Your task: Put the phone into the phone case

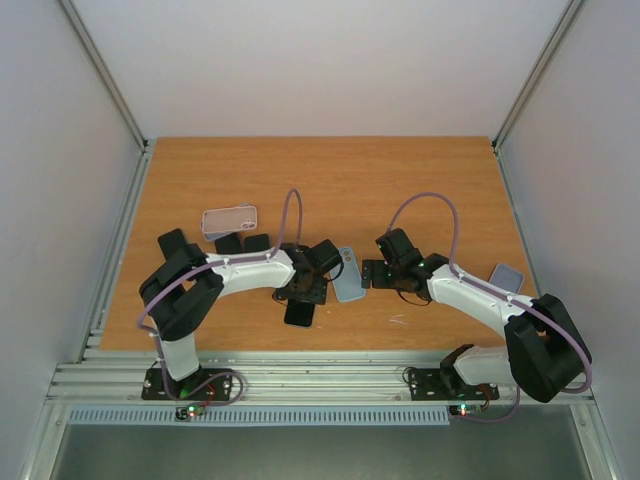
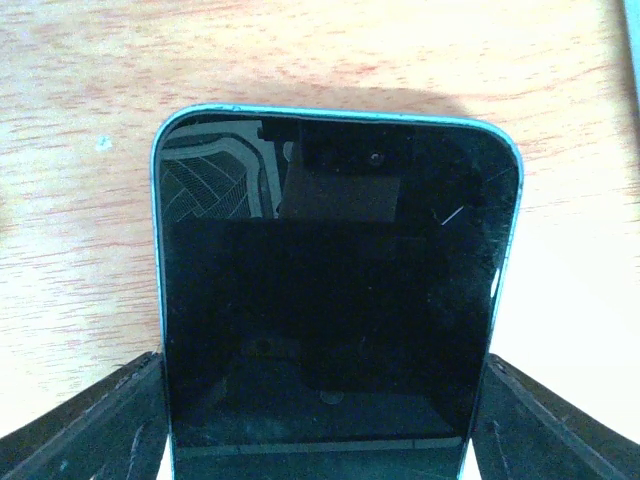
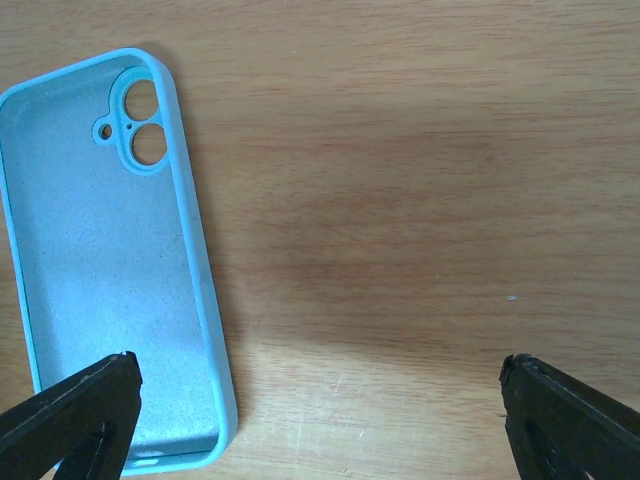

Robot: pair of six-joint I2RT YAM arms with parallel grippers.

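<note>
The phone (image 2: pixel 330 300), black screen up with a light blue rim, lies flat on the wooden table near its front edge (image 1: pixel 300 313). My left gripper (image 2: pixel 325 362) reaches over it from behind (image 1: pixel 305 290), and its two fingertips press on the phone's long sides. Just to the right lies the light blue phone case (image 1: pixel 347 275), hollow side up, with its camera holes at the far end (image 3: pixel 100 270). My right gripper (image 3: pixel 320 420) hovers wide open beside the case (image 1: pixel 372 272). Its left finger (image 3: pixel 70 415) hangs over the case's near corner, and the case's right edge and bare wood lie between the fingers.
A clear case (image 1: pixel 230 220) lies at the back left. A grey-blue flat case or phone (image 1: pixel 506 277) lies at the right by my right arm. Some dark flat things (image 1: pixel 228 243) sit behind my left arm. The metal rail (image 1: pixel 320 375) runs along the table's front.
</note>
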